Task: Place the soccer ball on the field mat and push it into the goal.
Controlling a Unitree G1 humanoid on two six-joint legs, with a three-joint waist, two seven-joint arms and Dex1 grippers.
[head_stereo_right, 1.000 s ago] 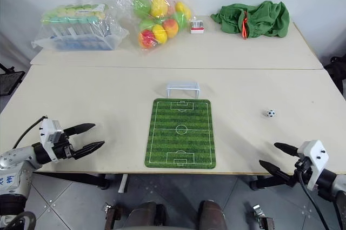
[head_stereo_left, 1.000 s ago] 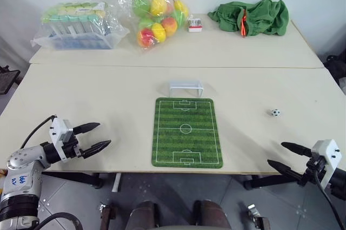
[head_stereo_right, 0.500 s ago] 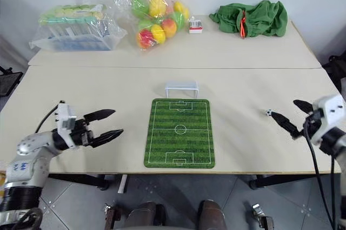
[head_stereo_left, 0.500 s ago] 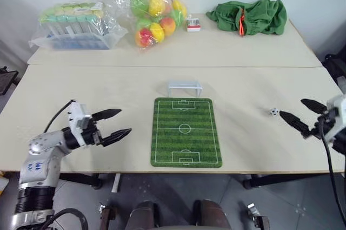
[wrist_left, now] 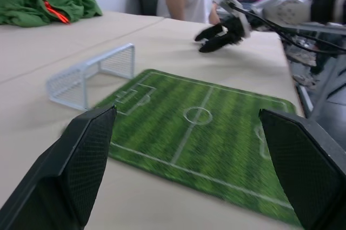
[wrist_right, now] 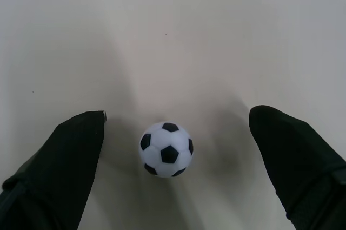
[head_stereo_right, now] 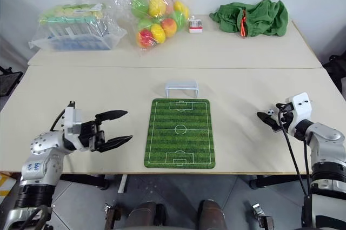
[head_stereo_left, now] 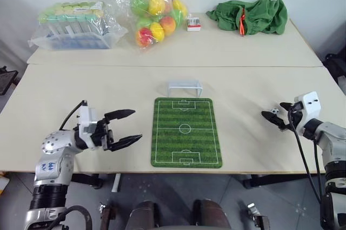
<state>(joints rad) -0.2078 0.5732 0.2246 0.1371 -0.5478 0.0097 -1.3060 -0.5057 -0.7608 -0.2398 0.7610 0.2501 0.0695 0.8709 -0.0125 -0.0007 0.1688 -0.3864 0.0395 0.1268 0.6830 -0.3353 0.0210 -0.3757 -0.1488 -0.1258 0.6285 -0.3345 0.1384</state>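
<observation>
Change: my right end effector (wrist_right: 173, 176) has come in from the table (head_stereo_left: 81, 89) edge, fingers spread around the soccer ball (wrist_right: 166, 149) | Ball: on bare table, well right of the field mat (head_stereo_left: 186, 132) | Left end effector (head_stereo_left: 128, 128): open, empty, left of mat | Meaning: ready to grasp.

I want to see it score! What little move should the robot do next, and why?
Probably close the right gripper on the soccer ball. The ball sits on the table between its open fingers, untouched, off to the right of the field mat. It has to be picked up before it can go on the mat in front of the goal.
</observation>
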